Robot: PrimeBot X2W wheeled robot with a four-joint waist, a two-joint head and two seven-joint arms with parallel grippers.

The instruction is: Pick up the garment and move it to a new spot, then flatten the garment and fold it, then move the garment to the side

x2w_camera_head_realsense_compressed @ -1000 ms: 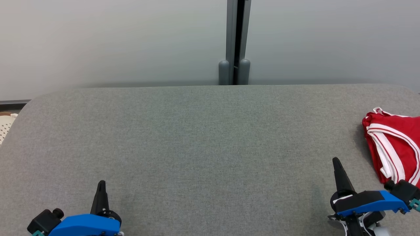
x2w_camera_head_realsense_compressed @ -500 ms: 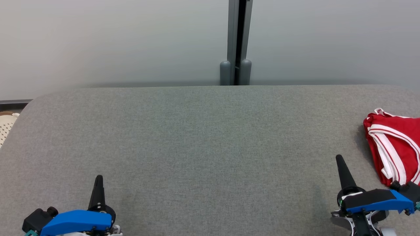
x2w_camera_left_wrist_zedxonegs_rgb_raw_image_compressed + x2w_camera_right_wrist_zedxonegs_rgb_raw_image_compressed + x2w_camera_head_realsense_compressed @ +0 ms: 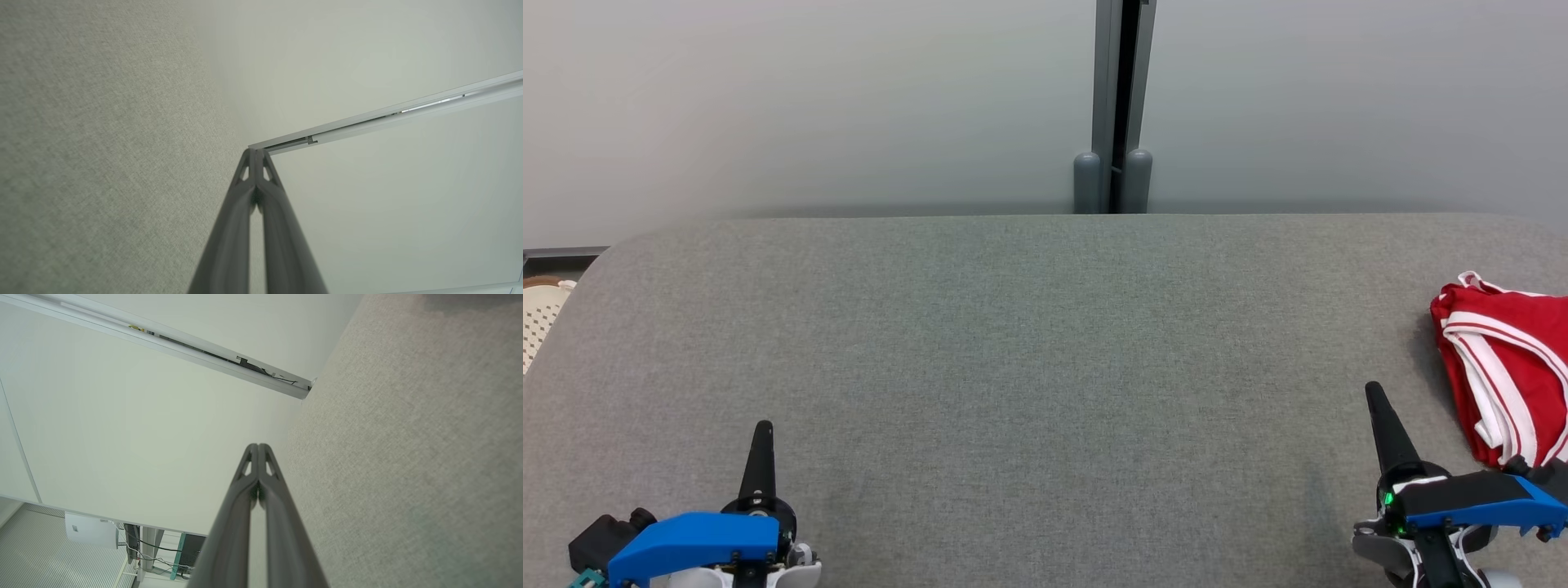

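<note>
The camera turned a little, the dark pointed left tool point(image 3: 762, 426) slid forward and left, and the dark pointed right tool point(image 3: 1373, 388) edged right.

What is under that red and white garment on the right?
The garment lies folded on the grey fabric table. Whatever sits directly beneath its folds is covered, so I cannot tell.

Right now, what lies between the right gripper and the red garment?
Nothing: in the head view, bare grey table fabric separates the shut right gripper from the red garment.
</note>
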